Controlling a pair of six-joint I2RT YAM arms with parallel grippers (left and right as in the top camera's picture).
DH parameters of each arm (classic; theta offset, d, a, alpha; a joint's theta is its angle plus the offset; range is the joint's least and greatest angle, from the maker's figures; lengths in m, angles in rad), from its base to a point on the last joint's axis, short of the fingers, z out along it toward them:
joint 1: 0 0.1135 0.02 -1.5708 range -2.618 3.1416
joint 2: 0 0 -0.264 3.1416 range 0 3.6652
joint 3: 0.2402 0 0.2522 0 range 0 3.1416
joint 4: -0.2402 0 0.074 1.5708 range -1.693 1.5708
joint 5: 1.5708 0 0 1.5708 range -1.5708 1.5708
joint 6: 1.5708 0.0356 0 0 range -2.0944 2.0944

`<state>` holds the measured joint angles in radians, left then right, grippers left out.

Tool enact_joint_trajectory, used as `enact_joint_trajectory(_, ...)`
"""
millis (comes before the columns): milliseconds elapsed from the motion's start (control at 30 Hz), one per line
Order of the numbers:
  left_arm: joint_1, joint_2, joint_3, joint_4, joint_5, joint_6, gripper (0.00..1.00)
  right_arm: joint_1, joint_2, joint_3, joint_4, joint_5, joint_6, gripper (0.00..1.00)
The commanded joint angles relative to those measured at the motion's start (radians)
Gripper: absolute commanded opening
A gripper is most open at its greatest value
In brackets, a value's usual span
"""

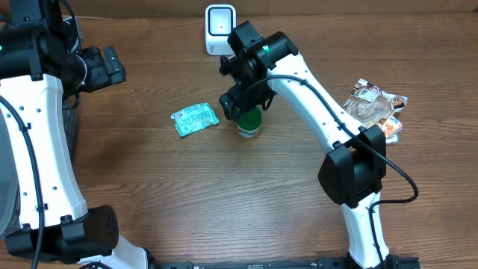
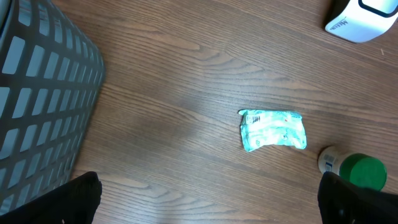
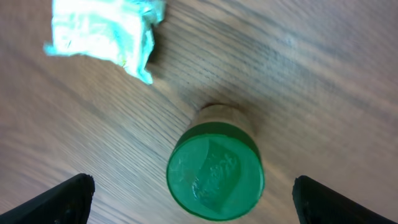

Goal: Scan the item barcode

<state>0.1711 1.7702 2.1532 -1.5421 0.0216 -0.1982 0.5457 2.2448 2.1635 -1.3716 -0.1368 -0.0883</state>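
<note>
Clearly, the right end effector hangs wide open over the green-lidded jar, touching nothing.

You'll see a crumpled teal packet flat on the wooden table, a heap of snack bags near its right edge, and a grey mesh basket at left.

Green-lidded jar upright, crumpled teal packet near — white scanner standing nearby.

Finishes: matt brown wood-grain tabletop.
Smooth semi-gloss plastic on round green jar lid; crinkled teal sachet probably plastic film; white scanner box glossy plastic.
</note>
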Motion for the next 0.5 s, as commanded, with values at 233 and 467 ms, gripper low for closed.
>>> enact_joint_trajectory(233,-0.001,0.003,0.009,-0.002,-0.003,0.023,1.00,0.011,-0.019,-0.194,0.082,0.131,0.659,0.93)
enact_joint_trajectory(467,-0.002,0.003,0.009,-0.002,-0.003,0.022,1.00,0.008,-0.019,-0.234,0.124,0.151,0.671,0.88)
